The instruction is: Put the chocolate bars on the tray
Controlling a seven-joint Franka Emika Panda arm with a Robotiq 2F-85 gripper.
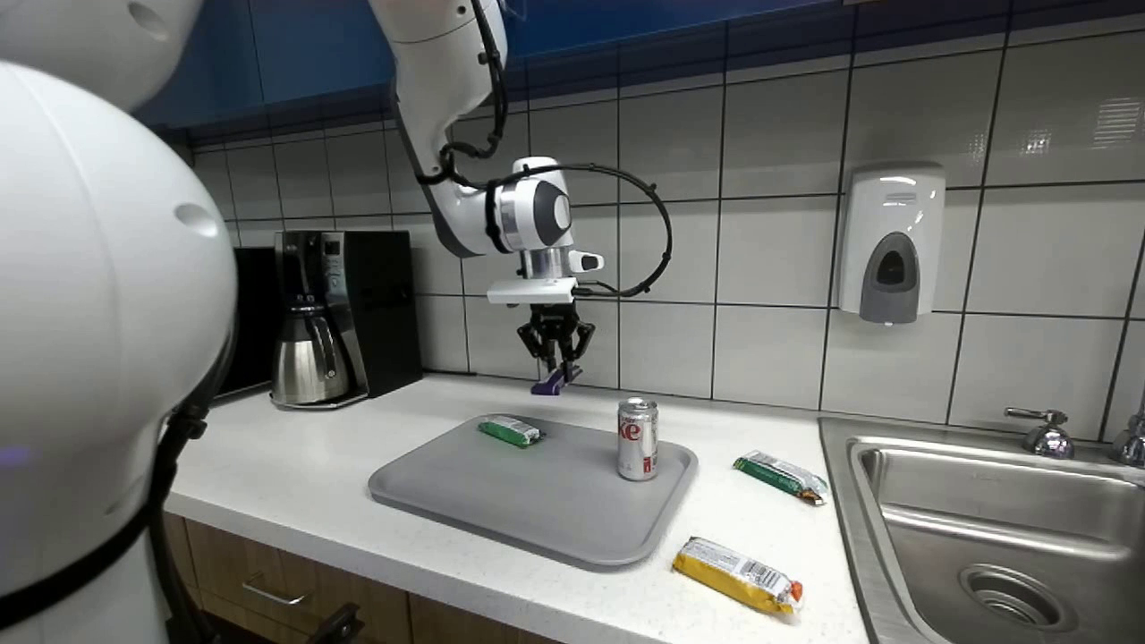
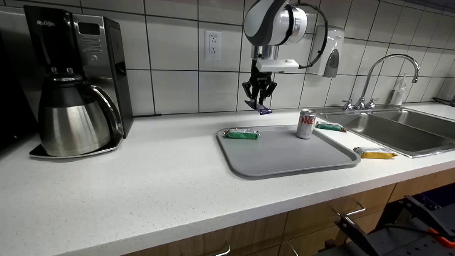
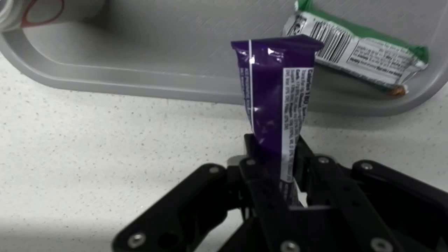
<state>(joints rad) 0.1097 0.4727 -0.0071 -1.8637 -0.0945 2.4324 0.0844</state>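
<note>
The dark purple chocolate bar (image 3: 267,91) is pinched between the fingers of my gripper (image 3: 274,154), which is shut on it. In both exterior views the gripper (image 1: 558,358) holds that bar (image 1: 552,383) in the air, behind the back edge of the grey tray (image 1: 537,501). A green bar (image 2: 241,134) lies on the tray at its back corner. Right of the tray, on the counter, lie a second green bar (image 1: 781,476) and the yellow-orange bar (image 1: 738,574). The wrist view shows the tray rim (image 3: 157,82) below the purple bar's far end.
A silver drink can (image 1: 638,438) stands upright on the tray near its back right side. The steel sink (image 1: 903,572) borders the counter on the right. A coffee maker with its steel jug (image 2: 74,113) stands on the left. A tiled wall (image 1: 666,349) rises behind the arm.
</note>
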